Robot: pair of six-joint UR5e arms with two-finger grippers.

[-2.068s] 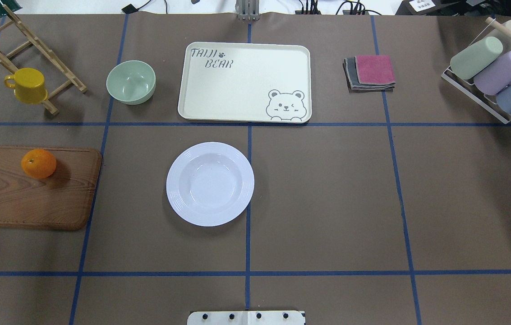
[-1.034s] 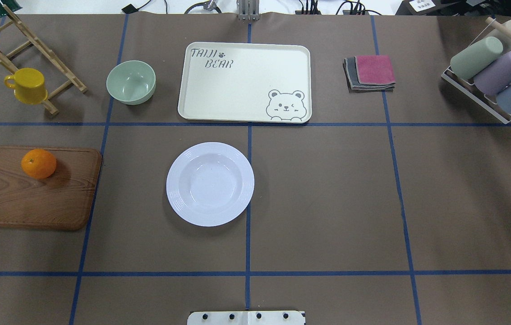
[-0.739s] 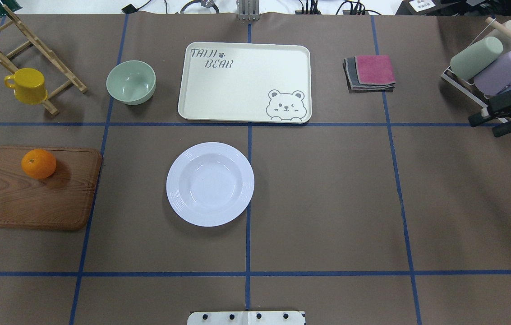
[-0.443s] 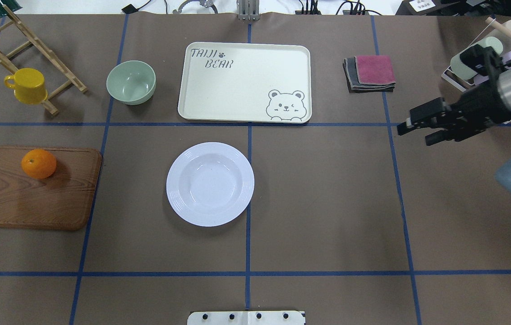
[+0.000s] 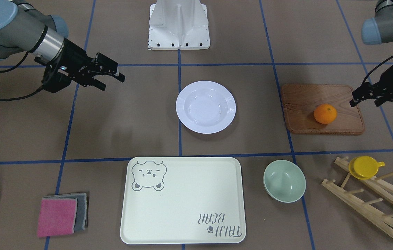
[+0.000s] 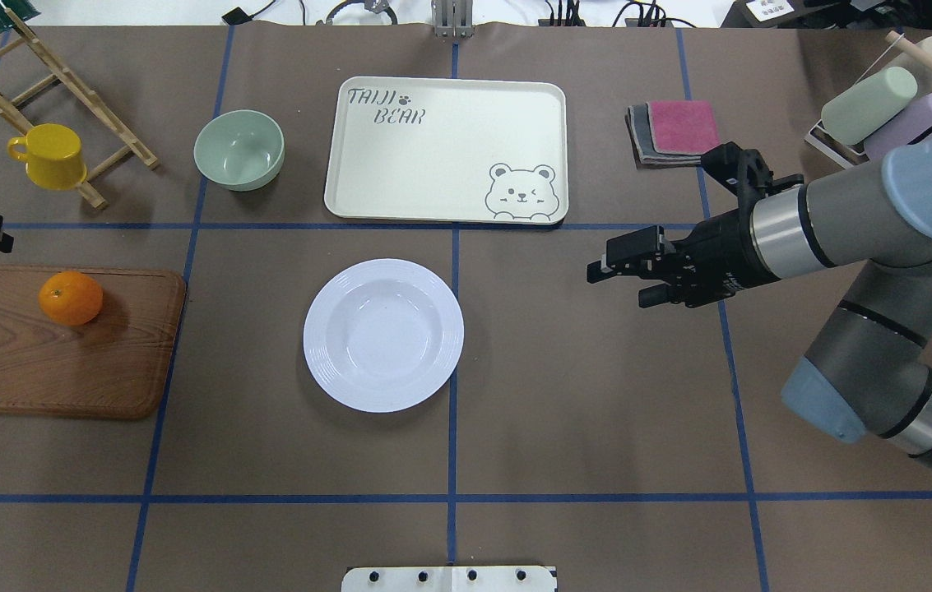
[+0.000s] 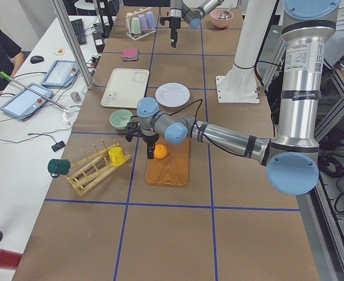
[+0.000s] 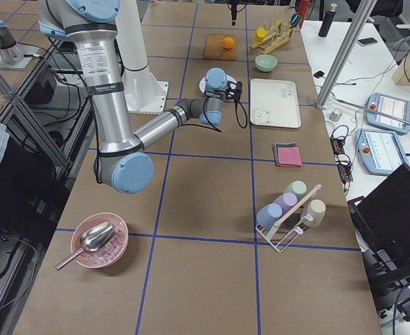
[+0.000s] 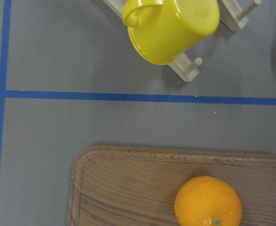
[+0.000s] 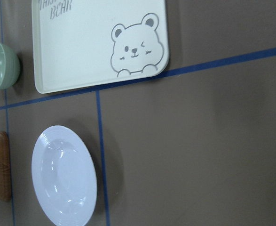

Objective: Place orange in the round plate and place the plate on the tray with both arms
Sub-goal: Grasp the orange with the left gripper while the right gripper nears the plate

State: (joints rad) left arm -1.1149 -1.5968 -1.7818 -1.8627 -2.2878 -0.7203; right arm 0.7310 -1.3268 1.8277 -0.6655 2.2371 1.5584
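Note:
The orange (image 6: 71, 298) rests near the middle of a brown wooden board (image 6: 62, 370); the left wrist view shows it low in the frame (image 9: 208, 201). The round plate (image 6: 383, 335) lies bare at the table's middle, just in front of the tray (image 6: 445, 150), which has nothing on it. My left gripper (image 5: 364, 102) hovers open near the board's outer corner, a short way from the orange. My right gripper (image 6: 618, 288) hangs open above the table, well to the right of the plate, fingers pointing toward it.
A pale-green bowl (image 6: 238, 150) stands left of the tray. A yellow cup (image 6: 50, 154) hangs on a wooden rack at the far left. Folded cloths (image 6: 679, 127) and a rack of pastel cups (image 6: 869, 103) are at the far right.
My right arm has swept in from the right edge toward the table's middle. My left gripper has come into view at the left edge. The orange, plate and tray have not moved.

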